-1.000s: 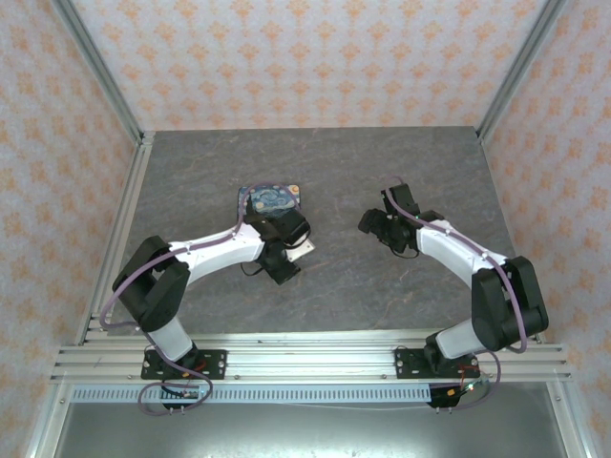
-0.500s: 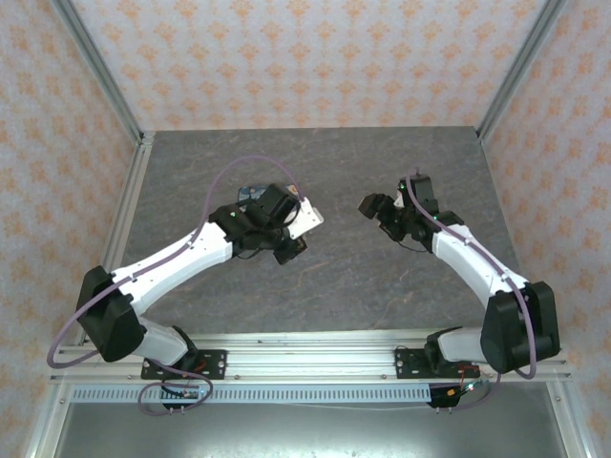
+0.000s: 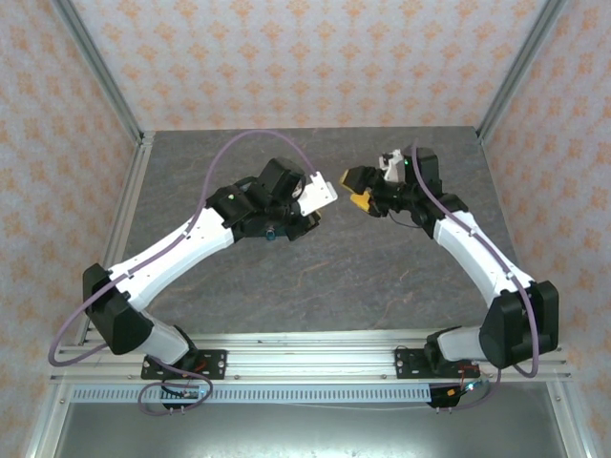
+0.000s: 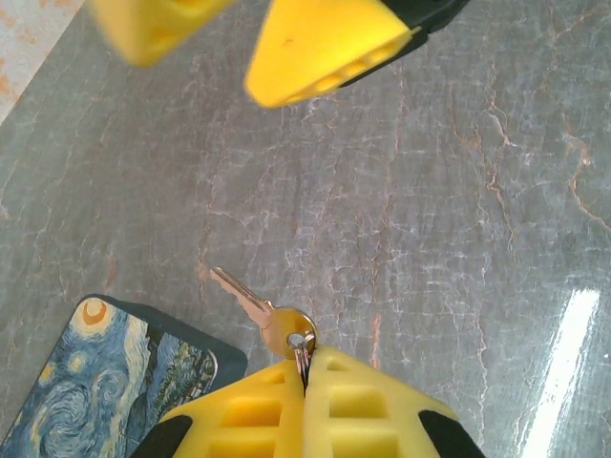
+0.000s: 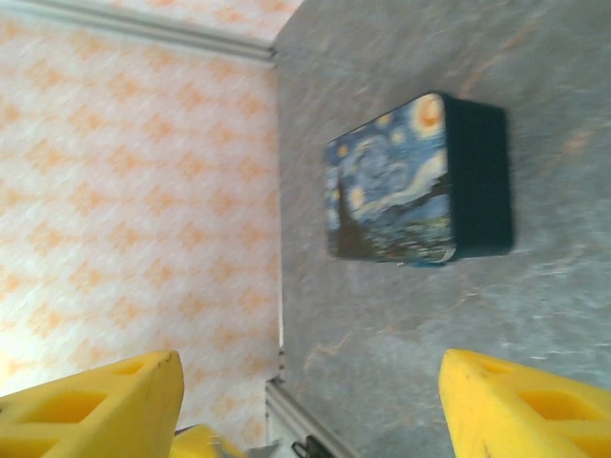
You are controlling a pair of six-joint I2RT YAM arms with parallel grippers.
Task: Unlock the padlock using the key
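Observation:
My left gripper (image 4: pixel 307 367) is shut on a thin metal ring that carries the key (image 4: pixel 256 307). The brass-coloured key juts up and to the left above the tabletop. In the top view the left gripper (image 3: pixel 315 202) hangs over mid-table and faces my right gripper (image 3: pixel 358 189). The right gripper (image 5: pixel 315 401) is open with nothing between its yellow fingers (image 4: pixel 325 48), which show at the top of the left wrist view. A tiny teal thing, seemingly the padlock (image 3: pixel 272 232), lies under the left arm, beside the tin's near edge (image 5: pixel 434 260).
The Starry Night tin (image 5: pixel 410 181) lies flat on the grey table, at the lower left in the left wrist view (image 4: pixel 105 382). The left arm covers it from above. Patterned walls and metal frame posts (image 3: pixel 115 91) bound the table.
The left arm has stretched out from a folded pose and carried its shut gripper back and to the right. The right gripper has moved left and turned to face it, its jaws slightly narrower.

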